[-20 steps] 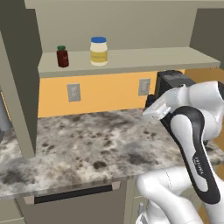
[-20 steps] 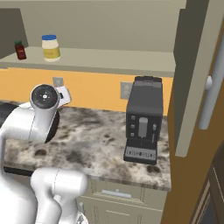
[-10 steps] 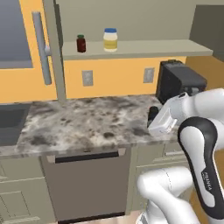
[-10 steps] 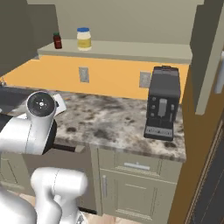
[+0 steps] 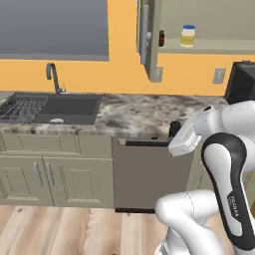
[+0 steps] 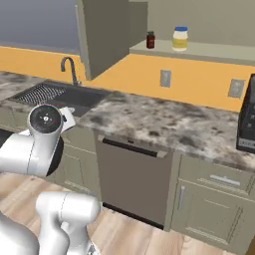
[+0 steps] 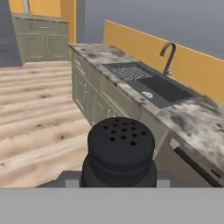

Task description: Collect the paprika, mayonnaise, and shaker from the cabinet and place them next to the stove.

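My gripper is closed on the black shaker, whose perforated round top rises straight in front of the hand camera. My fingertips are hidden under it, so I judge the hold from how squarely the shaker sits there rather than from seeing the contact. From the left base camera the shaker is a small dark knob at the end of my wrist, level with the edge of the counter and out in front of the dishwasher, well away from the cabinet.

The risk I see is the carry. The grip is low on a narrow, rounded body, so a sharp turn or a jolt of the base could tip the shaker or let it slide out onto the wooden floor. Held this near the counter edge, it could also clip that edge if I swing toward it.

Farther out, the sink and its faucet lie along the counter beyond the shaker. The paprika and the mayonnaise stand side by side on the cabinet shelf, the paprika nearer the open door. No stove is visible from here.
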### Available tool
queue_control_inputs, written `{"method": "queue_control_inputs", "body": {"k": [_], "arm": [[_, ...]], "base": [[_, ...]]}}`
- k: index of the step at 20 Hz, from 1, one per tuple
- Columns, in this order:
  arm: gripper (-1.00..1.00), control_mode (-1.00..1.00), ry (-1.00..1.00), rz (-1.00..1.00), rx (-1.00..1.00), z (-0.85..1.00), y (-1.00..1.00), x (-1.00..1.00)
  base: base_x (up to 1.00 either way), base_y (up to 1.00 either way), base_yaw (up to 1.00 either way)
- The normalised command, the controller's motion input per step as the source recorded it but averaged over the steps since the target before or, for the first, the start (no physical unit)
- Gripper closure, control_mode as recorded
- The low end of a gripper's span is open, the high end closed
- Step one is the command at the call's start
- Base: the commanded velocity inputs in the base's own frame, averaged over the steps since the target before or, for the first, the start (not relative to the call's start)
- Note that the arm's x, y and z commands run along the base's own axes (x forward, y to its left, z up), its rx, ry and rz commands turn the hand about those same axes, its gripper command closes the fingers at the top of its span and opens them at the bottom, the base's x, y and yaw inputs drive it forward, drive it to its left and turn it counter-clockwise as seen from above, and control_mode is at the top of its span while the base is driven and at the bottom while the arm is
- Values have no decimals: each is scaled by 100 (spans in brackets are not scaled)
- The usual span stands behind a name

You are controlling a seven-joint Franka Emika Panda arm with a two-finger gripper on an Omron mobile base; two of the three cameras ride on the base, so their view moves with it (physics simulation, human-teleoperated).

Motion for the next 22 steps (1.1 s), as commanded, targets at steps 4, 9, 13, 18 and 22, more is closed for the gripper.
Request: {"method": "queue_control_inputs", "body": {"k": [4, 9, 13, 18, 22], "arm": [[100, 100, 0, 0, 0, 0, 0, 0], [100, 100, 0, 0, 0, 0, 0, 0], [100, 100, 0, 0, 0, 0, 0, 0], [100, 100, 0, 0, 0, 0, 0, 0], [100, 100, 0, 0, 0, 0, 0, 0]], "base": [[-36, 84, 47], [-21, 65, 49], [0, 55, 56], [12, 31, 58], [23, 16, 59]]}}
